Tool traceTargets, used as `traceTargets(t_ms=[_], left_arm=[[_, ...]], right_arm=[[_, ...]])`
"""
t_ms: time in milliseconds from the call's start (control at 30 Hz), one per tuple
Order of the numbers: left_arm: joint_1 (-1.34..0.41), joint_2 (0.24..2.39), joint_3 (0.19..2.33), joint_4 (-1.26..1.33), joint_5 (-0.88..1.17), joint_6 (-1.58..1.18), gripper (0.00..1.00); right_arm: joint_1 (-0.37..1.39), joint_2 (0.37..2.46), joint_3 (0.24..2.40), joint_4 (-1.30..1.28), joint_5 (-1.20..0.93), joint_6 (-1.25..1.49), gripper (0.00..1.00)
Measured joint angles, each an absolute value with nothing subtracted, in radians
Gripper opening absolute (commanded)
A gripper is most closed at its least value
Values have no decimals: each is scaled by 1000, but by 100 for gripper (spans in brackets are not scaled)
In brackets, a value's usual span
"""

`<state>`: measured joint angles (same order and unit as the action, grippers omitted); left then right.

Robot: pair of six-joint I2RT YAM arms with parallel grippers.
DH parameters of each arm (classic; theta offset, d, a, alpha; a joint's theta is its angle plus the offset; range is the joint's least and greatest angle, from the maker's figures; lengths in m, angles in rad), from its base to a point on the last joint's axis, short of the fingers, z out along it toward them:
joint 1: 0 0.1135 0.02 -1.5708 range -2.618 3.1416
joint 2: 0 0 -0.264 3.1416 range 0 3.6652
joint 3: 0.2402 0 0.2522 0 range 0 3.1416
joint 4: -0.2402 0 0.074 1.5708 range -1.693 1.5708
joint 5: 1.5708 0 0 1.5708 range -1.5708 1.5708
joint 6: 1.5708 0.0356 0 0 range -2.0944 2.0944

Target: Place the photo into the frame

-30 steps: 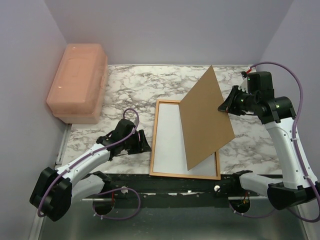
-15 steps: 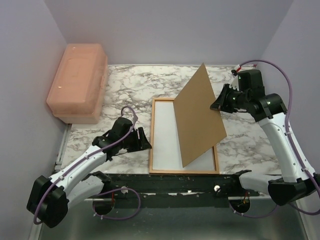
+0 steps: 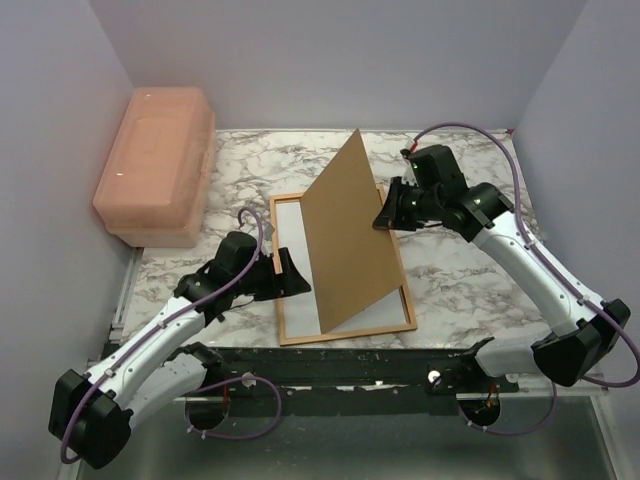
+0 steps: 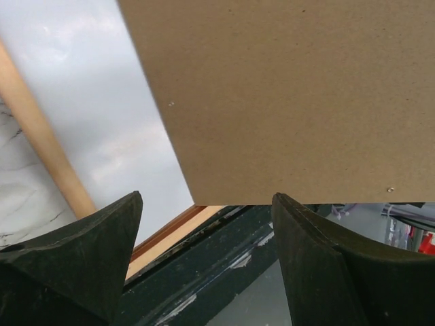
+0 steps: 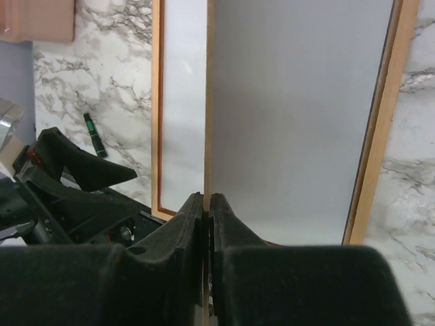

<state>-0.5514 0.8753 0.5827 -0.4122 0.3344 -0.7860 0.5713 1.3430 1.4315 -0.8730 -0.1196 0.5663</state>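
The frame lies flat on the marble table, light wood side up. A white sheet fills it and looks like the photo's plain back; no picture side shows. My right gripper is shut on the right edge of the brown backing board, which stands tilted with its near end over the frame. The right wrist view shows the board edge-on between my right gripper's jaws, above the white sheet. My left gripper is open at the frame's left rim, left of the board.
A pink lidded box stands at the table's back left. A small dark green pen-like object lies on the marble left of the frame. The black front rail runs along the near table edge. Grey walls close in both sides.
My right gripper has carried the backing board to the left and stood it steeper. The frame has slid left and turned slightly. My left gripper has risen by the frame's left rim.
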Motion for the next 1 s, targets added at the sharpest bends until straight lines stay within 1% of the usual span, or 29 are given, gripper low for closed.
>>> traceTargets(t_ms=[33,67,100,167,233,300,367,533,667,833,1000], left_arm=[[-551,873,583,-412,342,-790,79],[-551,873,583,-412,347,-793,79],[-551,872,583,-411,356,-796,83],[-551,868,583,-409,373,-802,86],[-551,860,588,-408,392,-811,88],[-551,850,603,-408,408,-817,94],[-545,835,637,-411,426,-822,96],[-485,767,733,-415,461,-834,99],[-394,734,803,-429,491,-841,98],[-255,741,842,-427,594,-862,98],[-127,738,804,-355,738,-926,98]], right_arm=[[584,1346,1431,-864,-120,569,23],[597,1349,1433,-856,-120,571,28],[611,1353,1435,-852,-120,574,35],[643,1363,1439,-838,-125,577,47],[672,1377,1439,-808,-142,584,56],[698,1393,1440,-773,-164,594,62],[723,1411,1444,-734,-190,604,66],[767,1447,1464,-632,-253,630,73],[787,1463,1470,-533,-311,658,79],[807,1466,1435,-327,-423,730,81],[825,1467,1366,-199,-480,784,81]])
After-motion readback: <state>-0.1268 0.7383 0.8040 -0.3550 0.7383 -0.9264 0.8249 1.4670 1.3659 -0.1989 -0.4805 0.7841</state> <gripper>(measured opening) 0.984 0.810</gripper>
